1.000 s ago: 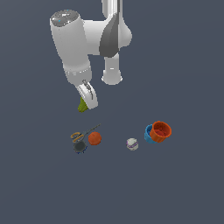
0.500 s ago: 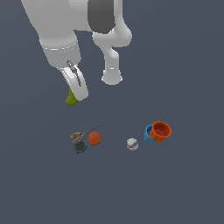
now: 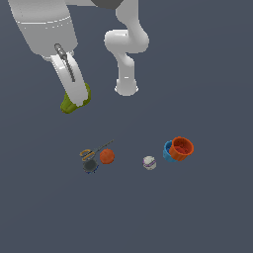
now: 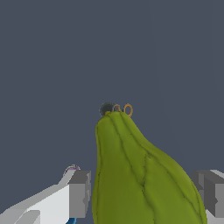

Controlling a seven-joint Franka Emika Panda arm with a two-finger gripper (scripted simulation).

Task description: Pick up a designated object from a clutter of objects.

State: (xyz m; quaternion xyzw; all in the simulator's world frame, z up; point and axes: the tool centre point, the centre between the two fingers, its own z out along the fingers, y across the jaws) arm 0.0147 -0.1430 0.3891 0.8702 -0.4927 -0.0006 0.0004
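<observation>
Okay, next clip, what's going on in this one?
A simulated Panda arm holds the olive-green pear-like object in its gripper, jaws closed on it, lifted above the floor. The rest of the clutter sits below: an orange ball, a white-purple ball, nested orange and blue cups and a dark round item beside orange-handled scissors.

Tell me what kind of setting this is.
Likely a bare simulated test scene: a featureless grey floor, a hand holding a lumpy olive-green pear-like object, and scattered props like a smooth orange ball.
</observation>
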